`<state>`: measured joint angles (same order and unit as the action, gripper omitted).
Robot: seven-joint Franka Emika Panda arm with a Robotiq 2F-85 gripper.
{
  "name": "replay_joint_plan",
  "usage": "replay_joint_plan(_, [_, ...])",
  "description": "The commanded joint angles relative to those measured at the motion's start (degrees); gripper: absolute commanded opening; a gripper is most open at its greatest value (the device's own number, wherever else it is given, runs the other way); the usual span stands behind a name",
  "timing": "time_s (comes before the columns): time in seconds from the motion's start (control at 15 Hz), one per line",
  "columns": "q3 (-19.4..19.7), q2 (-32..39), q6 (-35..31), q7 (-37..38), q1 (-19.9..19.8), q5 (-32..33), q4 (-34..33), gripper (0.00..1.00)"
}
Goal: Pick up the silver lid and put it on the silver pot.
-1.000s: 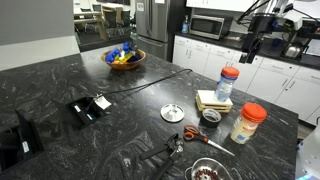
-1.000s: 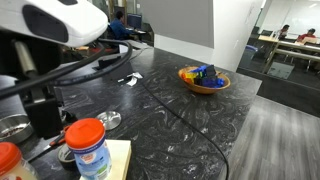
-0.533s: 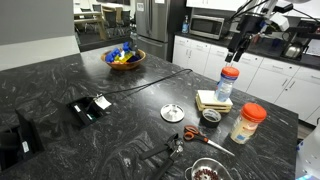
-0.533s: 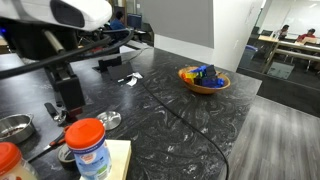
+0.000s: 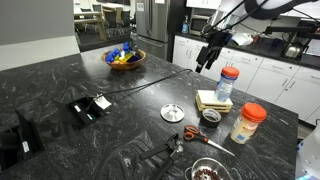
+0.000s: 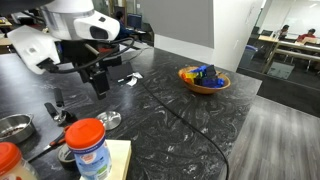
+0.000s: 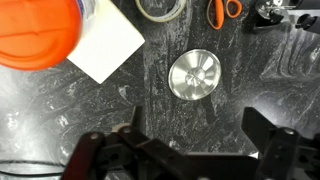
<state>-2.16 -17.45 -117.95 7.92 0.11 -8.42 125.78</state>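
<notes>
The silver lid (image 7: 194,75) lies flat on the dark table (image 5: 60,85) with its little knob up. Nothing is on it and nothing touches it. In the wrist view it is seen just ahead of the claw (image 7: 192,120), in line with the gap between the two fingers. The claw is held wide open, and nothing is held in it. In an exterior view the claw (image 5: 206,58) is seen high over the table, well above the lid.

Near the lid are a white pad (image 7: 105,45), a roll of tape (image 7: 160,8) and orange scissors (image 7: 225,10). A jar with an orange top (image 7: 35,30) stands on the pad. The silver pot (image 6: 12,127) is set well apart from the lid, near the table's edge.

The lid has not been picked up yet, so the step in hand looks like the reach down to it. The claw should be lowered straight down and kept in line with the knob. The fingers should be kept open until one is on each side of the knob. The lid is thin and shiny, so it could slip. A slow, firm pinch is best. The jar should not be bumped on the way.
</notes>
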Motion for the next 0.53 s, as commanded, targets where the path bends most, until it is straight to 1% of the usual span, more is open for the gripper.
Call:
replay_joint_plan(0.0, [0.04, 1.01, -0.08, 0.07, 0.47, 0.16, -0.19, 1.00])
replay_joint_plan(0.47, [0.43, 0.21, -0.03, 0.05, 0.37, 0.13, -0.19, 1.00])
